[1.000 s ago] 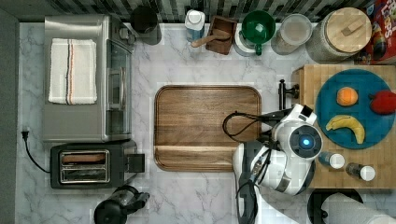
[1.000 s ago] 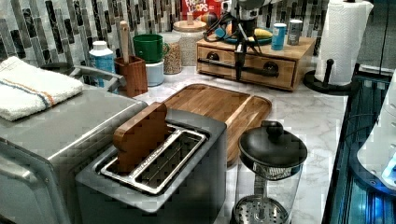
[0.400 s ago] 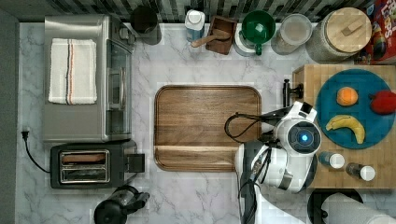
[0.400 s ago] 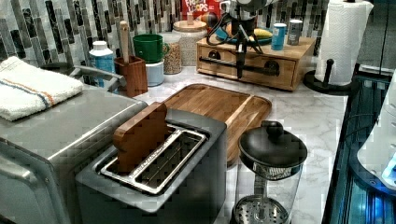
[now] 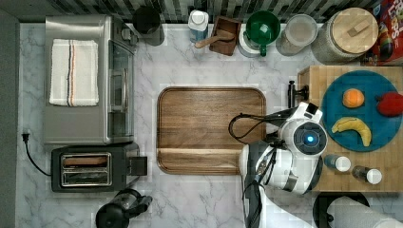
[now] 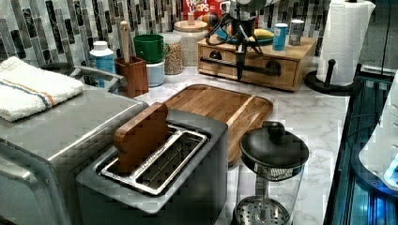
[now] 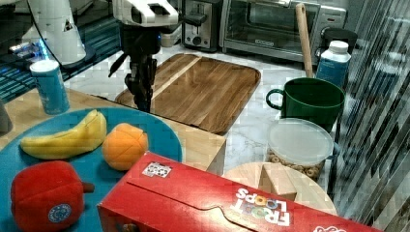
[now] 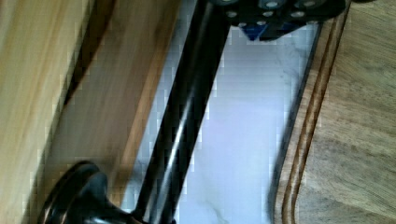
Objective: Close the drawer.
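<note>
The drawer (image 6: 263, 75) is the bamboo front under the top board, with a black bar handle (image 6: 220, 62) across it. It sits almost flush with its box in the left view. From the top view, just the handle (image 5: 291, 94) and a thin strip of front stick out. My gripper (image 6: 240, 75) hangs straight down in front of the handle, fingers together and shut. In the right view the gripper (image 7: 143, 102) points down beside the box edge. In the wrist view the handle (image 8: 187, 121) runs past the fingertips (image 8: 254, 31), with the drawer front (image 8: 107, 107) behind it.
The brown wooden tray (image 5: 211, 130) lies on the marble just beside the drawer. The top board (image 5: 313, 76) carries a blue plate (image 5: 375, 137) with fruit. A paper towel stand (image 6: 345, 42) is at the left view's right. Jars and a green mug (image 5: 261, 28) line the wall.
The handle and drawer front have slid toward the box, to the top view's right, and my arm moved that way with them. The gap at the drawer has shrunk.
</note>
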`<state>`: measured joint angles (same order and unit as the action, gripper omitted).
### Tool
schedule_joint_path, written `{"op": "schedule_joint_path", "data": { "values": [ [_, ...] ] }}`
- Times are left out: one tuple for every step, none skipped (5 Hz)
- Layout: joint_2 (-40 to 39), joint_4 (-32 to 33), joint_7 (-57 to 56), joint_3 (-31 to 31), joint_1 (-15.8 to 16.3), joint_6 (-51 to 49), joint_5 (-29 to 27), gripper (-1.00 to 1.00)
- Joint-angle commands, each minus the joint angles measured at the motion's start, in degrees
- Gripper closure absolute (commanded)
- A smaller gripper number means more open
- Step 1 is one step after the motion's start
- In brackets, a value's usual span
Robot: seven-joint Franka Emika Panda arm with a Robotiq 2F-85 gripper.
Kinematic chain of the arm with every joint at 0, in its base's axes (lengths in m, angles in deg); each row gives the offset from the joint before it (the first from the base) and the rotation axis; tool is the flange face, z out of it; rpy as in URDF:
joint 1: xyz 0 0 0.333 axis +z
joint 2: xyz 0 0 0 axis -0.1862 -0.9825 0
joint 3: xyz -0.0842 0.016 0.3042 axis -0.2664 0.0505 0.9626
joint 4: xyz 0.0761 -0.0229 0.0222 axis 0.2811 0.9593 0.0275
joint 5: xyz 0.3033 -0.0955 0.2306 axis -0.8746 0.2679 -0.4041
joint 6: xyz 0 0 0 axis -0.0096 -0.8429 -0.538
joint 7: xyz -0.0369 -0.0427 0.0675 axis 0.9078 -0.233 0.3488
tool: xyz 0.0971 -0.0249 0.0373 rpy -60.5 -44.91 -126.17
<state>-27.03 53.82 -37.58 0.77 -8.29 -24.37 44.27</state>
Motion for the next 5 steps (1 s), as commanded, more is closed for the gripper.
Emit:
{"op": "schedule_joint_path", "data": {
  "values": [
    [-1.4,-11.0,-3.1,-5.2,-3.8,2.1,0.9,1.00],
    [-1.3,-11.0,-3.0,-4.8,-4.1,2.1,1.1,1.00],
    [-1.3,-11.0,-2.9,-4.7,-4.2,2.1,1.2,1.00],
    [-1.3,-11.0,-2.9,-4.7,-4.2,2.1,1.2,1.00],
    [-1.3,-11.0,-3.0,-4.8,-4.1,2.1,1.1,1.00]
  ]
}}
